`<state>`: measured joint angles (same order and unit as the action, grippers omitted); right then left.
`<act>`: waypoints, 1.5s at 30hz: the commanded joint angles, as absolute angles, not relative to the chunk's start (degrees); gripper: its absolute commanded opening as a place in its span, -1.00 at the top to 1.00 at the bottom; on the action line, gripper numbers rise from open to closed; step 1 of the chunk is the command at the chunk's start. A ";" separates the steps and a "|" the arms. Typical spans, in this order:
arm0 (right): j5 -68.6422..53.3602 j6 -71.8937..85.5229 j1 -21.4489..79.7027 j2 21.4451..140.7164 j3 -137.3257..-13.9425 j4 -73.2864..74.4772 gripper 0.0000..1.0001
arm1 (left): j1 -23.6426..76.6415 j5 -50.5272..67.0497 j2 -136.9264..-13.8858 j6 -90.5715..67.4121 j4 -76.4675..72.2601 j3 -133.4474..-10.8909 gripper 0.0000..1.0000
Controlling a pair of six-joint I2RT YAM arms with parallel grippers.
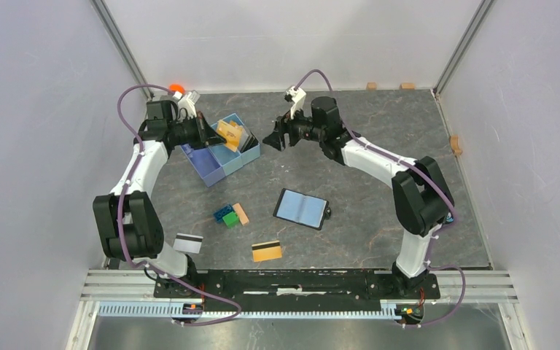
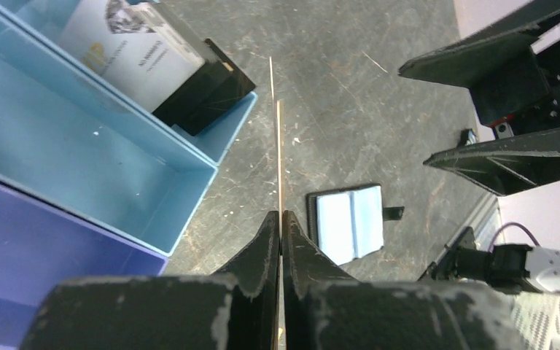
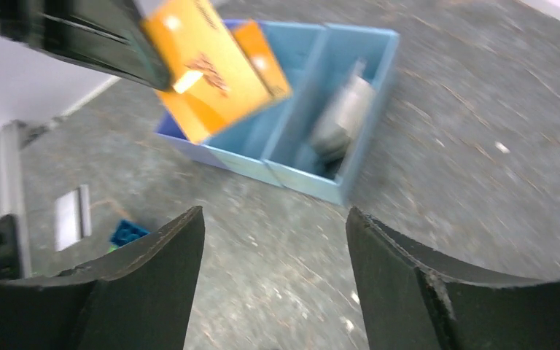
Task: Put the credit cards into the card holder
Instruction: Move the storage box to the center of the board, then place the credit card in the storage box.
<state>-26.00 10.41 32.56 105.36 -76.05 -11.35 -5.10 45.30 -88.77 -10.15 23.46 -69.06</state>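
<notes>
A pair of thin gold-orange plastic cards [image 3: 204, 84], overlapping, is pinched edge-on in the left gripper [image 2: 278, 219], whose jaws are pressed together on them. It holds them above the light blue three-compartment plastic tray [image 1: 251, 154] at the far left of the table. In the tray's far-right compartment lean a pale printed card [image 2: 127, 47] and a plain black card [image 2: 215, 91]; the other two compartments show nothing in them in the left wrist view.

Two more cards lie flat near the arm bases: a gold card with a dark stripe [image 1: 267, 251] near the middle and a white card with a dark stripe [image 1: 187, 243] to its left, well apart.

The small black folding card holder [image 1: 301, 208] lies open on the grey table, light blue lining up, its snap tab pointing right. To its left sit green and blue toy bricks [image 1: 226, 216] touching a small tan wooden block [image 1: 241, 214].

The right gripper [image 1: 271, 140] hangs just right of the tray, jaws spread wide, gripping nothing.
</notes>
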 commanded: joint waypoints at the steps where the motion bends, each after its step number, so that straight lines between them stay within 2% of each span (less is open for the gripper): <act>1: -44.23 17.08 31.94 109.25 -80.34 -23.10 -0.56 | -5.11 53.35 -88.96 -6.31 21.26 -70.85 0.95; 9: -47.48 36.48 31.12 115.77 -81.50 -39.82 -0.56 | -4.42 57.70 -88.59 -8.96 16.61 -69.17 0.96; 13: -46.23 42.55 30.94 119.03 -83.57 -42.38 -0.50 | -3.70 58.66 -88.46 -9.38 15.48 -68.65 0.96; 17: -47.34 51.13 30.76 122.21 -84.75 -52.18 -0.43 | -2.91 59.30 -88.61 -9.23 15.31 -68.56 0.95; 21: -46.93 52.70 30.74 124.07 -86.90 -52.85 -0.34 | -2.34 59.94 -88.62 -9.49 14.77 -68.46 0.96; 28: -48.46 57.12 30.74 125.53 -87.14 -58.53 0.21 | -2.14 60.03 -88.82 -9.95 14.26 -68.31 0.96; 37: -48.51 56.91 30.76 125.33 -86.20 -59.06 0.76 | -1.79 60.06 -88.86 -12.30 11.35 -67.46 0.95; 40: -46.87 56.00 30.71 125.27 -86.09 -58.44 1.00 | -1.85 58.34 -89.29 -12.92 11.19 -67.49 0.96; 45: -40.79 50.57 30.76 126.79 -88.14 -54.18 1.00 | -2.35 57.74 -91.05 -12.93 11.38 -68.01 0.96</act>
<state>-45.25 55.57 30.22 125.67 -84.95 -55.05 -2.28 58.46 -89.34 -11.35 13.52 -67.77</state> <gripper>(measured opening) 0.010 0.044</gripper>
